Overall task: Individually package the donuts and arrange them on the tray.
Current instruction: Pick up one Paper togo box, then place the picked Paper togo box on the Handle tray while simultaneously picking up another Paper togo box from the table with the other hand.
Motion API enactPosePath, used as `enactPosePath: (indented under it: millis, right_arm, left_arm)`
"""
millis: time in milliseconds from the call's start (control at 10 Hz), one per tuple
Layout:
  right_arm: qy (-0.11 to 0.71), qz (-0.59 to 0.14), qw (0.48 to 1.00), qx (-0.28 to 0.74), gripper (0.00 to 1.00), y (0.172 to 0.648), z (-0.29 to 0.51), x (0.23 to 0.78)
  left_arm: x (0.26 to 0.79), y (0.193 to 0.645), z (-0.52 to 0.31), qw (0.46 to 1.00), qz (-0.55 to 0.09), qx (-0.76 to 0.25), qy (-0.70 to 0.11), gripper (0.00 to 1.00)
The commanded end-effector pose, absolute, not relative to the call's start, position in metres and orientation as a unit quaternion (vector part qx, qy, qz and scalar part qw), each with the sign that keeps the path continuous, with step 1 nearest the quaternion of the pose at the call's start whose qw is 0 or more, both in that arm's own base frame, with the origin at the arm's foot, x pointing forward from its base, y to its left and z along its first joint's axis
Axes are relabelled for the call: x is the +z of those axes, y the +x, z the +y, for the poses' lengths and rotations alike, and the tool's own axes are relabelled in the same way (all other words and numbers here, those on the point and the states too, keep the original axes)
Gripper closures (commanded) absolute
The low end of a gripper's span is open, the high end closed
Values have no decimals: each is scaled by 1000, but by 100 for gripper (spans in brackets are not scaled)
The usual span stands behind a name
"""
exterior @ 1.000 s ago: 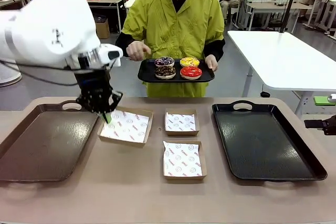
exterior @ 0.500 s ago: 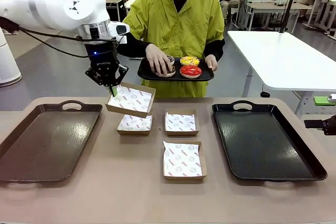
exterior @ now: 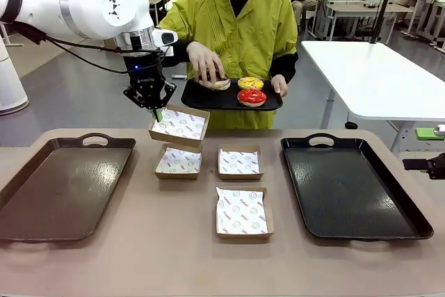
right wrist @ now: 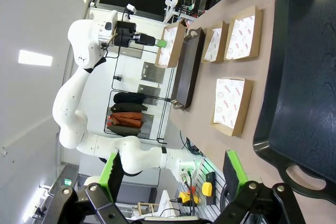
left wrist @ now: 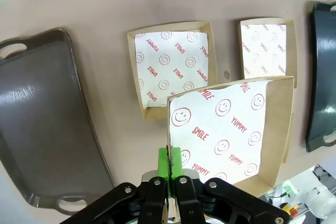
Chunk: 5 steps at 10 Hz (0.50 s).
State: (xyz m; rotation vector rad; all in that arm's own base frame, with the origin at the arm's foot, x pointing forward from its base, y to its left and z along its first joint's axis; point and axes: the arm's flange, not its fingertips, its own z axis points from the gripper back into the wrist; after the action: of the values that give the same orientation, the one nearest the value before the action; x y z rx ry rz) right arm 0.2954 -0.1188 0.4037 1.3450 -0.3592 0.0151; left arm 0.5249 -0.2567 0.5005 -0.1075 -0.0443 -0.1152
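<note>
— Lifted higher and swung nearer the person since a second ago is the shallow brown cardboard box lined with printed white paper [exterior: 179, 125]. A twin box [exterior: 179, 161] has been uncovered on the beige counter [exterior: 139, 262], directly below the left fingers [exterior: 158, 113]. How is the box held?

— One thin side wall is pinched between the left fingers, which are pressed together on it. The rest of the box hangs out sideways, tilted. The right fingers [right wrist: 173, 174] are spread, with nothing between them.

— And the ring donuts?

— They are beyond the left fingers, on the black tray [exterior: 196, 100] carried by the person. The glossy red donut [exterior: 252, 97] and the yellow sprinkled donut [exterior: 251, 83] lie open, and a third is covered by the person's hand [exterior: 206, 67]. None has been boxed.

— What might go wrong?

— So little wall is gripped that the box could be twisted or torn loose once a donut's weight is set in it. The loose paper could also be dragged out.

— Anything legible?

— "SMILE" and "YUMMY" are printed in red among smiley faces on the lining. Lettering on the black body above the left fingers reads "ROBOTIQ".
</note>
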Motion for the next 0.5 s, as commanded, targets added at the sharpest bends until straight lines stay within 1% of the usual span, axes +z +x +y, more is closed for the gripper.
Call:
enactPosePath:
  millis: [0, 400]
  right_arm:
    - [623, -169, 763, 10, 0, 295, -119, 405]
    - [623, -169, 763, 10, 0, 295, -119, 405]
  left_arm:
    - [503, 514, -253, 997, -23, -57, -50, 100]
    - [503, 514, -253, 997, -23, -57, -50, 100]
